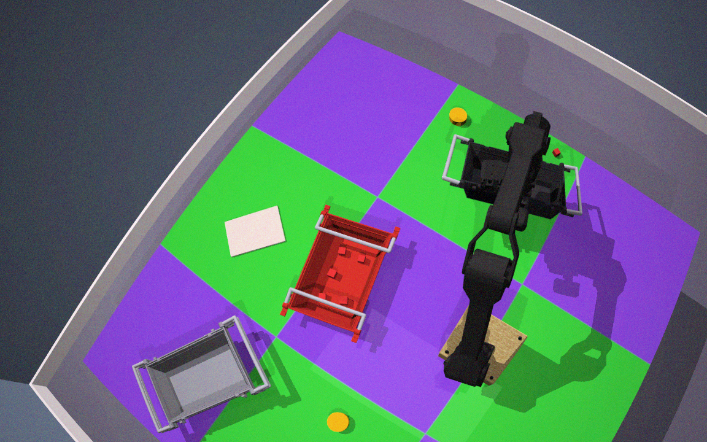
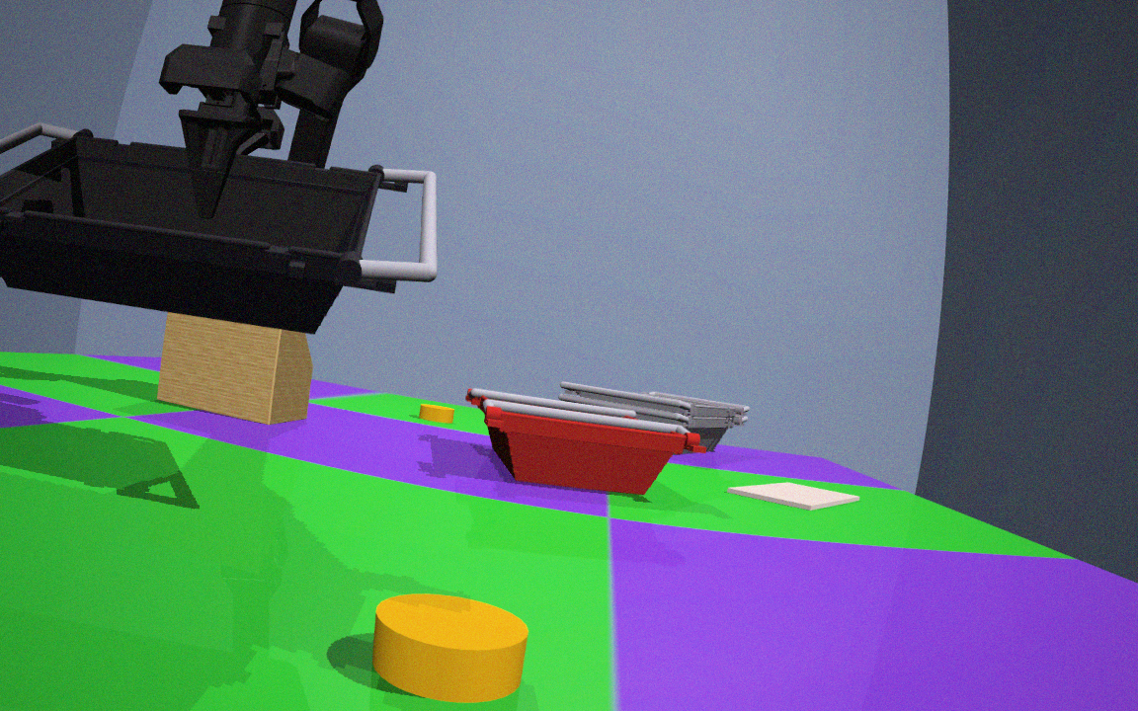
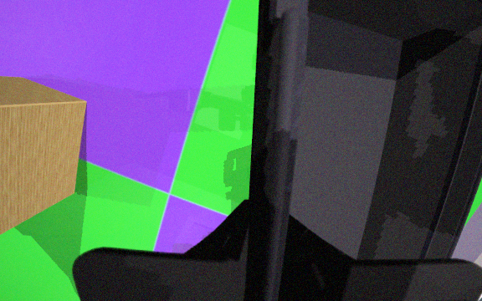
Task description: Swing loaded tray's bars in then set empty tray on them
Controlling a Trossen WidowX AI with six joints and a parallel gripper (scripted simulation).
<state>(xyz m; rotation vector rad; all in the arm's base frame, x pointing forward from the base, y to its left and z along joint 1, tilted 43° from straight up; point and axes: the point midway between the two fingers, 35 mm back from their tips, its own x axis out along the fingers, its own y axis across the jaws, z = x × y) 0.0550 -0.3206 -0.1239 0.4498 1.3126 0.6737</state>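
Note:
The red loaded tray [image 1: 305, 263] [image 2: 586, 459] stands on the table with several small red blocks inside. Its two wire bars, one [image 1: 353, 237] near the upper end and one [image 1: 326, 301] near the lower end in the top view, lie across its top. My gripper [image 2: 217, 177] [image 3: 257, 207] is shut on a long side wall of the black empty tray [image 1: 477, 189] [image 2: 157, 278] [image 3: 337, 159]. It holds that tray high above the table, slightly tilted, to the right of the red tray in the top view. The black tray's bars are swung outward. The arm hides the fingertips in the top view.
A grey tray [image 1: 207, 379] [image 2: 714, 433] stands beyond the red one. A white tile [image 1: 254, 231] [image 2: 794, 495], yellow discs [image 1: 458, 115] [image 1: 337, 421] [image 2: 449, 654] and a loose red block [image 1: 556, 152] lie around. The wooden base [image 2: 219, 366] [image 3: 28, 167] is beneath the arm.

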